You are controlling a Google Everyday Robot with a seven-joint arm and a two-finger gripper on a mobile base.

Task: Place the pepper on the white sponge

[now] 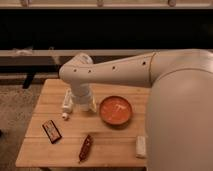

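Note:
The pepper (85, 148), a slim dark red-brown chili, lies near the front edge of the wooden table (115, 140), left of centre. The white sponge (141, 146), a small pale block, lies at the front right, partly next to my large arm. My gripper (84, 102) hangs down from the arm over the back middle of the table, left of the orange bowl (116, 110) and well behind the pepper. It holds nothing that I can see.
A flat dark bar with red markings (51, 131) lies at the front left. A long white stick-like object (66, 103) lies just left of the gripper. My bulky arm covers the table's right side. A dark bench runs behind.

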